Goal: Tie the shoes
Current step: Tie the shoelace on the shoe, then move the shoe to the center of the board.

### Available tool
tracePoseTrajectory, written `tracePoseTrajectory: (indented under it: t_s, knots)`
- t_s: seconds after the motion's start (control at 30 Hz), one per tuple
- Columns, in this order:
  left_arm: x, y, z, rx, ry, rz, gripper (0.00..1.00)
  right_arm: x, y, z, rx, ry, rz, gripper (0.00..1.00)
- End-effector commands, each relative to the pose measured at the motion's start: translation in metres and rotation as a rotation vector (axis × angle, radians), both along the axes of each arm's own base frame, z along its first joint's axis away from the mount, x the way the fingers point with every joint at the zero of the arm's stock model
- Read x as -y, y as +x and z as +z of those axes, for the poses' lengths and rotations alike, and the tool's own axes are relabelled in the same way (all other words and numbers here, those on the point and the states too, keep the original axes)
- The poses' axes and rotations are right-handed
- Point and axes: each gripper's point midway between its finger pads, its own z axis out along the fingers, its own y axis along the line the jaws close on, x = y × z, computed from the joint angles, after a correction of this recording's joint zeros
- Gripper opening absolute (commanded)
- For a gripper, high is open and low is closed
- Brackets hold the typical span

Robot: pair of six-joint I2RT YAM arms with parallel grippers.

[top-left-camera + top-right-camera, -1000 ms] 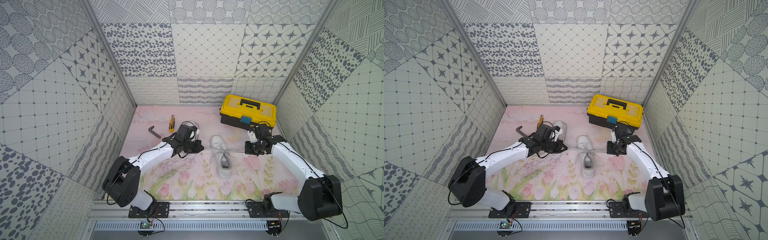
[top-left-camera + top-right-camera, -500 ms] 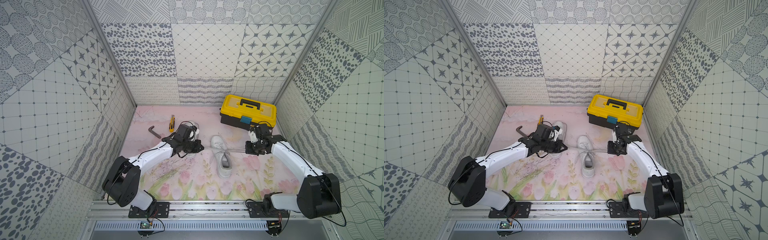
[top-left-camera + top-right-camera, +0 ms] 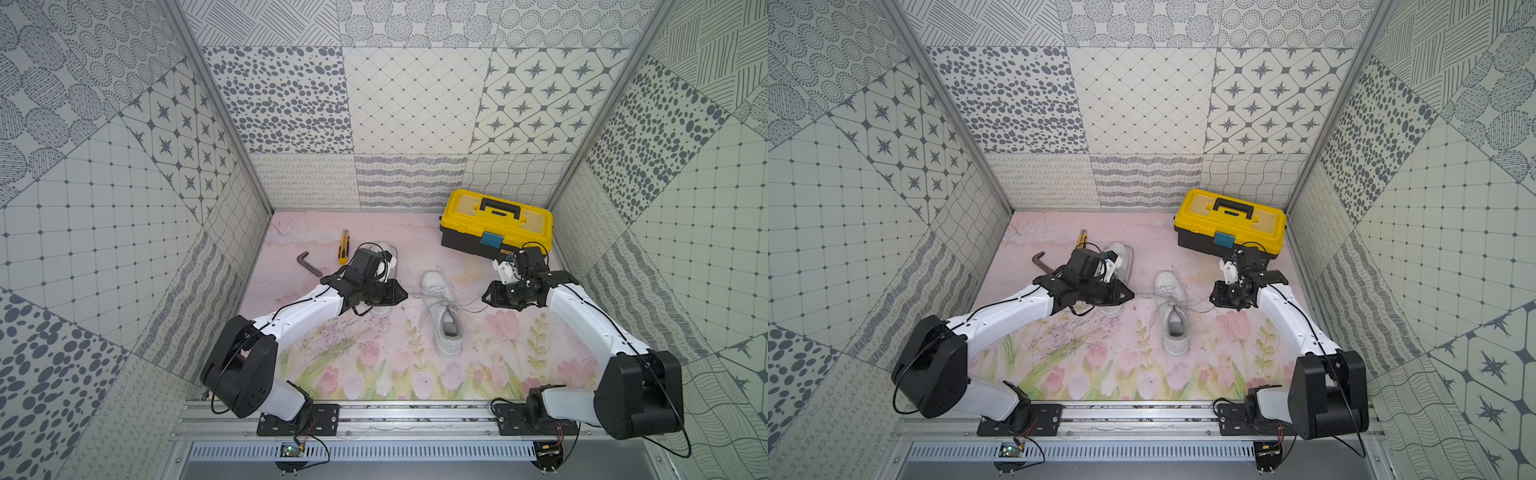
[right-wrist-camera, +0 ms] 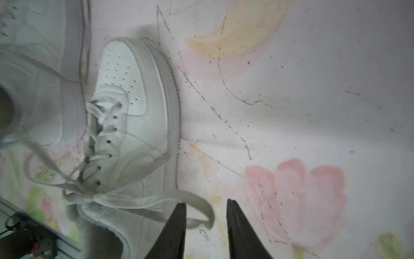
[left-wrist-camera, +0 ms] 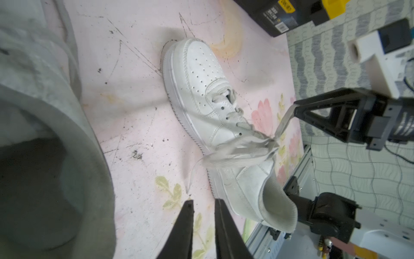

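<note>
A white shoe (image 3: 442, 320) lies mid-mat, toe toward the back wall, and its pale laces meet in a bow (image 5: 264, 143) over the tongue. The other shoe (image 3: 388, 254) lies to its left, mostly hidden under my left wrist. My left gripper (image 3: 401, 293) hovers low between the two shoes; its jaws (image 5: 203, 201) stand slightly open with nothing between them, a lace loop (image 5: 190, 179) just beyond. My right gripper (image 3: 488, 297) is open to the right of the middle shoe, and a slack lace loop (image 4: 201, 204) lies between its jaws, unclamped.
A yellow toolbox (image 3: 496, 226) stands at the back right, just behind my right wrist. A yellow utility knife (image 3: 343, 247) and a dark hex key (image 3: 308, 264) lie at the back left. Patterned walls close in both sides.
Both grippers were shut on lace loops drawn out sideways from the middle shoe. Both have now opened and the laces hang slack. The arms have barely moved.
</note>
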Motion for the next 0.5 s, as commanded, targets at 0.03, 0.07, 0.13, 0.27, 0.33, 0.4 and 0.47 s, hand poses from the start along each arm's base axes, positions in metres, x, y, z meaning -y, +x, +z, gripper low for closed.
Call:
tracePoseTrajectory:
  t_s: [0.03,0.07,0.13,0.27,0.33,0.4,0.47]
  knots:
    - [-0.003,0.003,0.044,0.147,-0.053,-0.011,0.41,-0.03,-0.002,0.049,0.131,0.192,0.088,0.68]
    - [-0.007,0.002,0.049,0.162,-0.039,-0.002,0.43,-0.029,-0.002,0.055,0.151,0.194,0.084,0.72]
    - [-0.019,0.0,0.057,0.202,0.002,0.025,0.5,-0.029,-0.003,0.068,0.186,0.198,0.075,0.79]
    - [-0.044,-0.001,0.066,0.271,0.089,0.101,0.61,-0.036,-0.004,0.069,0.198,0.164,0.092,0.83]
    - [-0.059,0.0,0.068,0.3,0.137,0.145,0.66,-0.045,-0.005,0.056,0.181,0.092,0.116,0.84]
    - [-0.074,0.0,0.066,0.305,0.18,0.182,0.69,-0.055,-0.006,0.039,0.156,0.016,0.15,0.85]
    - [-0.086,-0.001,0.063,0.293,0.205,0.207,0.7,-0.065,-0.007,0.022,0.126,-0.048,0.182,0.86]
